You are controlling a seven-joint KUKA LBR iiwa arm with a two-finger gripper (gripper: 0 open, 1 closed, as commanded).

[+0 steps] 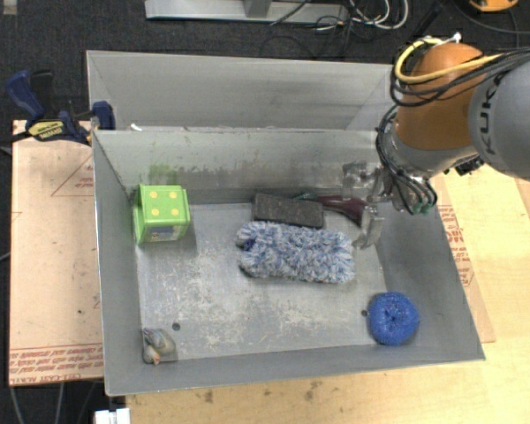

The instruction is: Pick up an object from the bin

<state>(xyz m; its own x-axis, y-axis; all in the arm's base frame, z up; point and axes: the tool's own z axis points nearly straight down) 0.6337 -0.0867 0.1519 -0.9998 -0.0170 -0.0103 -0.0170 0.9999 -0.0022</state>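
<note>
My gripper hangs at the right side of the bin, its metal fingertips just off the right end of a blue-and-white fluffy mop-like piece that lies across the bin's middle. Behind that piece lies a dark grey rectangular block, and a dark maroon handle-like thing reaches from the block toward the gripper. Nothing shows between the fingers. How far apart the fingers stand cannot be made out.
A green cube with yellow dots stands at the back left. A blue round scrubby ball lies at the front right corner. A small grey-brown lump sits at the front left. The arm with its orange cover comes in from the right.
</note>
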